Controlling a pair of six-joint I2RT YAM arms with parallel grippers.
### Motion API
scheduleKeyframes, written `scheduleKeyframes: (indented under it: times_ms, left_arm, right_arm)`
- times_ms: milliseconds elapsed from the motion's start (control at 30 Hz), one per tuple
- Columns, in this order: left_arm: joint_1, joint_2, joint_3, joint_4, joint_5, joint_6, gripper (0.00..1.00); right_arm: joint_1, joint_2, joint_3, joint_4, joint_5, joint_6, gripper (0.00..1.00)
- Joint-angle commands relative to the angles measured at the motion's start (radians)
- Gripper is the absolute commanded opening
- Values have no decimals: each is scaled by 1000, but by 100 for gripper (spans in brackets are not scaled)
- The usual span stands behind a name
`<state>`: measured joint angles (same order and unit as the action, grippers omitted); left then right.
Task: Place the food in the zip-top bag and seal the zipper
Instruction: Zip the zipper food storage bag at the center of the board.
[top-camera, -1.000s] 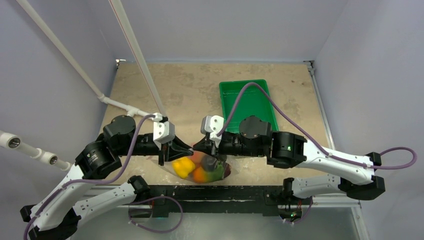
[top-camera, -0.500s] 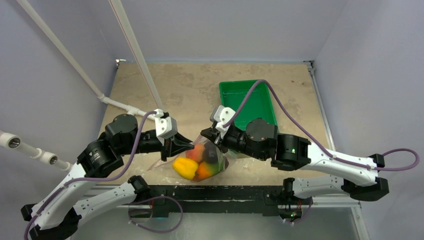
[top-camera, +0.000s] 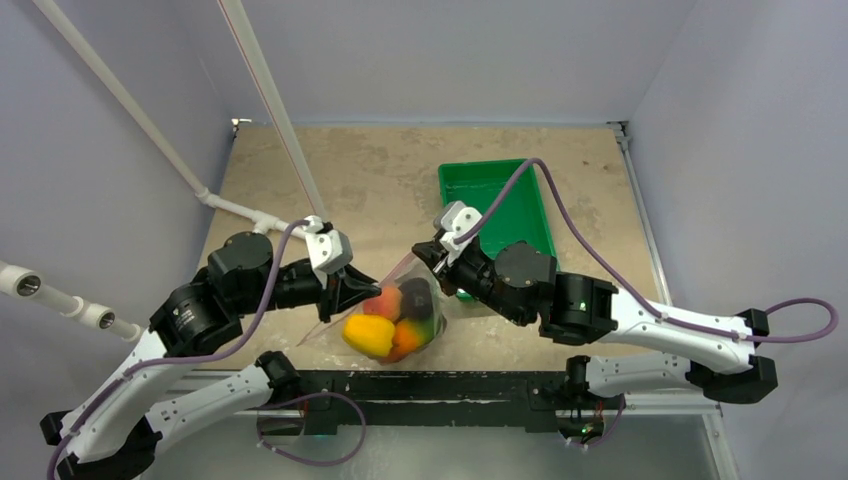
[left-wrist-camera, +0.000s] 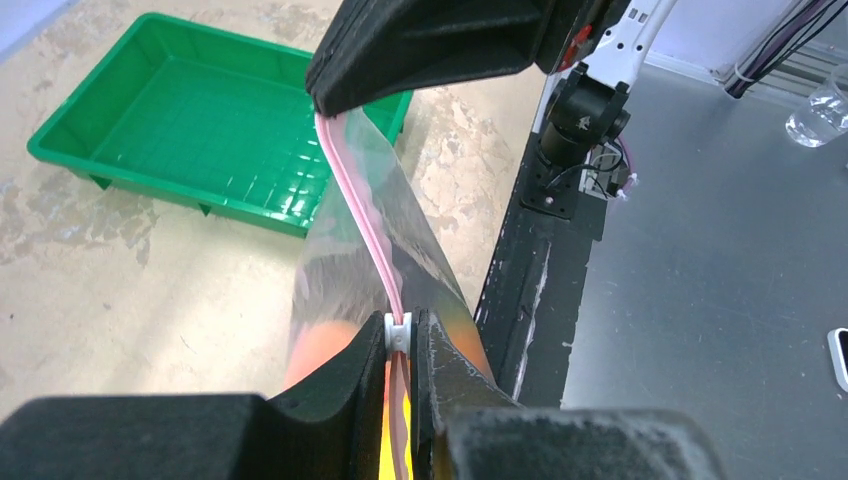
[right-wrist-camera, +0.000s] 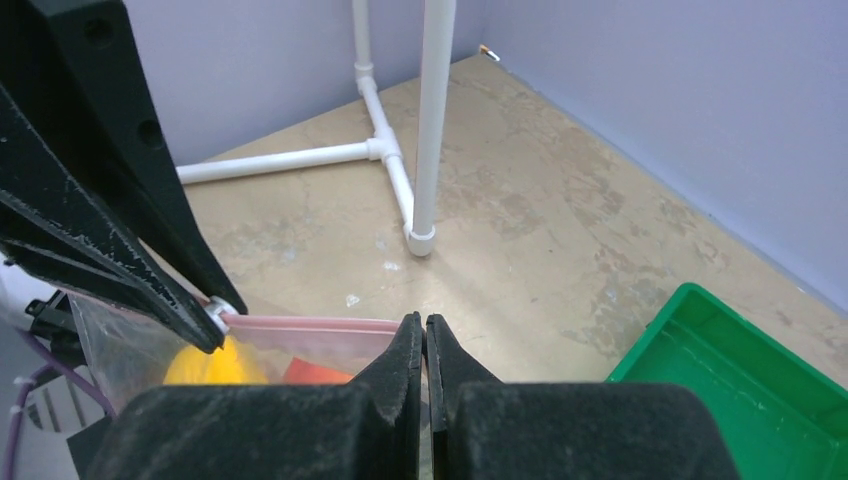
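The clear zip-top bag hangs lifted between my two grippers. It holds the food: yellow, orange, red, dark and green pieces. My left gripper is shut on the white slider of the pink zipper. My right gripper is shut on the bag's other top corner, at the zipper's end. In the right wrist view my right gripper pinches that edge, with yellow food and red food showing below the strip. The zipper is stretched taut between the grippers.
The green ribbed tray stands behind my right arm and also shows in the left wrist view. A white pipe frame rises at the back left. The black table edge runs below the bag.
Both grippers still hold the bag off the table, in about the same place. The right gripper has moved right and back, so the zipper stretches out straight.
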<state>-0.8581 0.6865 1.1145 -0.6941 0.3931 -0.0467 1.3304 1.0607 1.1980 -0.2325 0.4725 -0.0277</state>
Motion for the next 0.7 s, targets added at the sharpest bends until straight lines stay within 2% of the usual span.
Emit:
scheduleKeyframes:
  times_ms: [0, 367, 500, 600, 667]
  left_arm:
    - [-10, -40, 25, -94, -3, -67, 0]
    - [-10, -56, 37, -152, -47, -89, 0]
    - [-10, -52, 36, -161, -49, -96, 0]
    - [-10, -43, 35, -152, -39, -92, 0]
    - [-10, -37, 33, -146, -31, -85, 0]
  right_arm:
    - [-28, -36, -11, 91, 177, -12, 0]
    - [-28, -48, -16, 83, 187, 9, 0]
    - [-28, -44, -18, 87, 129, 9, 0]
    - [-28, -54, 5, 85, 24, -18, 0]
    - [-28, -67, 30, 83, -57, -43, 13]
